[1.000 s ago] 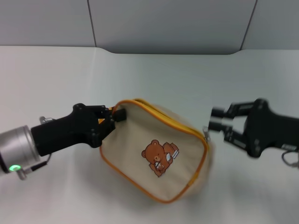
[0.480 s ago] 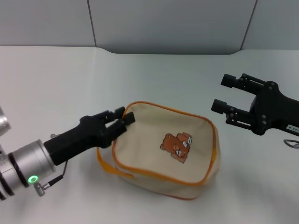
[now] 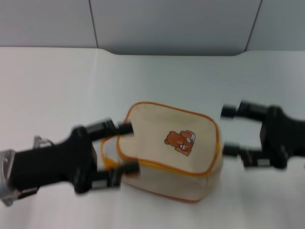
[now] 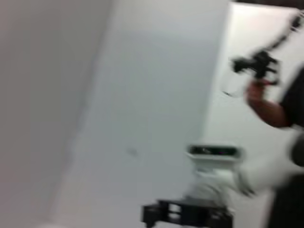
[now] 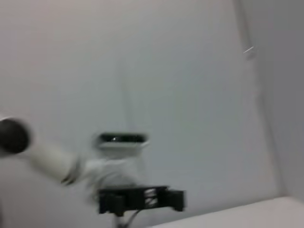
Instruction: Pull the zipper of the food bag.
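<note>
Two pincers flank the food bag (image 3: 169, 152), both spread wide, holding nothing: left pincer (image 3: 127, 148) at its handle end, right pincer (image 3: 230, 131) opposite. Approach step; you must next locate the zipper (image 3: 167, 168) pull.

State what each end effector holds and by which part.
Nothing is held. The left end effector stands open at the food bag's left end; the right end effector stands open, clear of its right side.

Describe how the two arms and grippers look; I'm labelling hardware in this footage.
Both grippers are matte black with two blocky parallel fingers each. The left gripper sits on a black forearm ending in a silver metal cuff near the frame edge. The right gripper has a similar chunky black body. No markings can be read.
</note>
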